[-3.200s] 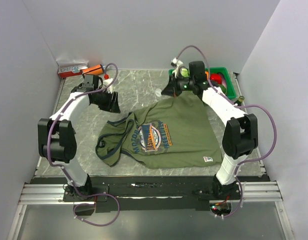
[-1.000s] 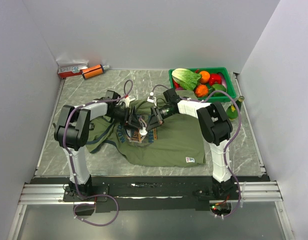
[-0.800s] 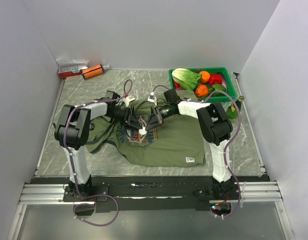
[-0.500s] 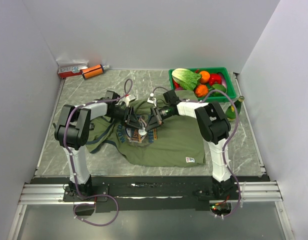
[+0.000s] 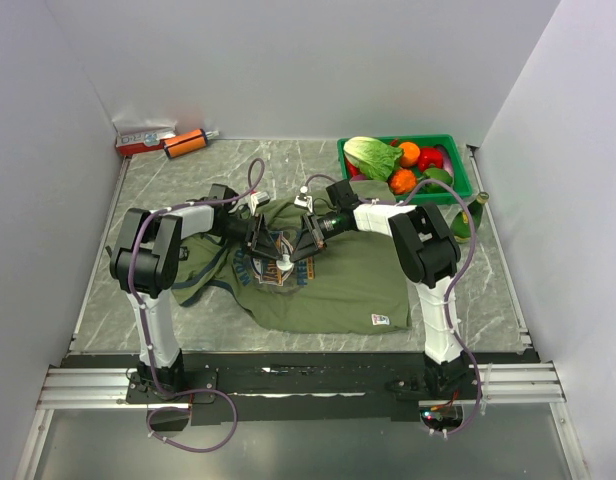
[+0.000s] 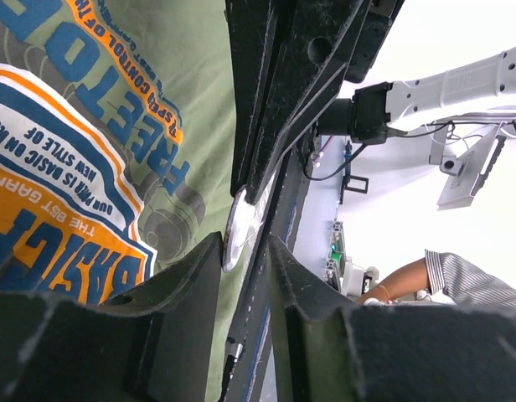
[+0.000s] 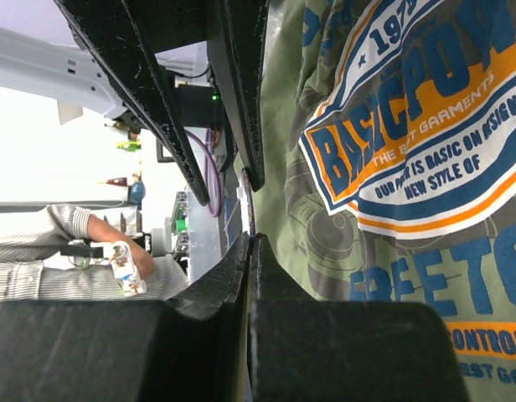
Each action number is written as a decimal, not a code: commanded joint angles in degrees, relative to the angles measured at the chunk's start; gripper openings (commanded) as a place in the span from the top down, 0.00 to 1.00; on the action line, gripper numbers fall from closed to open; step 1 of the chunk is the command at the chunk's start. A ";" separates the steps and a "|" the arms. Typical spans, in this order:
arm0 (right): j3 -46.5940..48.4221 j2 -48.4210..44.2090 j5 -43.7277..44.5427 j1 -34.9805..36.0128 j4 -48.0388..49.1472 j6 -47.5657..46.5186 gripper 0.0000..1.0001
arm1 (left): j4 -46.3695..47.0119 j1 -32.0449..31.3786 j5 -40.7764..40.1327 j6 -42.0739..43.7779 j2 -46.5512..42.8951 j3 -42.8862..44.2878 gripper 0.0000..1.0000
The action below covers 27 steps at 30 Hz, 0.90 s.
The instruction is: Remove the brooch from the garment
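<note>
L pincer (image 6: 244, 244) astride edge-on brooch (image 6: 239, 219); top cam: just white speck

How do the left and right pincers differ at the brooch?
The left pincer has its jaws apart with a gap; the right pincer has them pressed shut. In the top view the left pincer reaches in from the left of the chest print, the right pincer from the right. Both tips meet at the brooch above the garment.
</note>
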 commanded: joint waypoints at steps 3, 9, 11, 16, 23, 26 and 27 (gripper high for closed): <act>1.45 -0.79 -0.26 -0.12 3.74 1.74 1.00 | -1.51 -0.50 3.56 2.11 -0.22 1.01 0.67; 0.66 -1.06 -0.08 -0.12 5.85 3.77 1.00 | -3.10 -1.38 3.82 3.61 0.22 1.72 0.67; 0.66 -1.06 0.00 0.06 6.47 4.38 1.00 | -3.01 -1.47 3.91 3.61 0.40 1.81 0.69; 0.93 -0.97 0.18 0.50 6.65 4.74 1.00 | -3.10 -1.55 4.00 3.96 0.75 2.33 0.74; 1.45 -0.71 0.44 0.59 6.30 4.56 1.00 | -3.01 -1.90 4.17 3.87 1.19 2.68 0.78; 1.54 -0.79 0.53 0.59 6.21 4.47 1.00 | -3.01 -1.82 3.82 3.78 1.63 3.04 0.80; 1.63 -0.79 0.62 0.67 6.21 4.47 1.00 | -3.01 -1.82 3.73 3.87 1.80 3.30 0.80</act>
